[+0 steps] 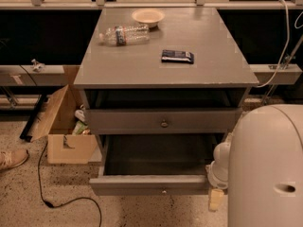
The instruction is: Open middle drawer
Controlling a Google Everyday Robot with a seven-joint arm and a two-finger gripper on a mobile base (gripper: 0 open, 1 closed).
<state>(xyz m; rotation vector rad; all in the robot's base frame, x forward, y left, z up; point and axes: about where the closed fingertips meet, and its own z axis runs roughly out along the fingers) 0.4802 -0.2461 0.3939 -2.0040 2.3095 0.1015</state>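
Your end effector [215,198] sits low, just beside the right front corner of the middle drawer [151,184], which is pulled well out; grip state: can't tell.

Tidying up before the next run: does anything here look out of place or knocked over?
A plastic bottle lies on its side on the cabinet top, near the bowl. The middle drawer stands pulled out, with the gripper at its right front corner.

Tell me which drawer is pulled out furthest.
The middle drawer, below the taller-fronted drawer; its dark inside shows. The gripper sits by its front corner.
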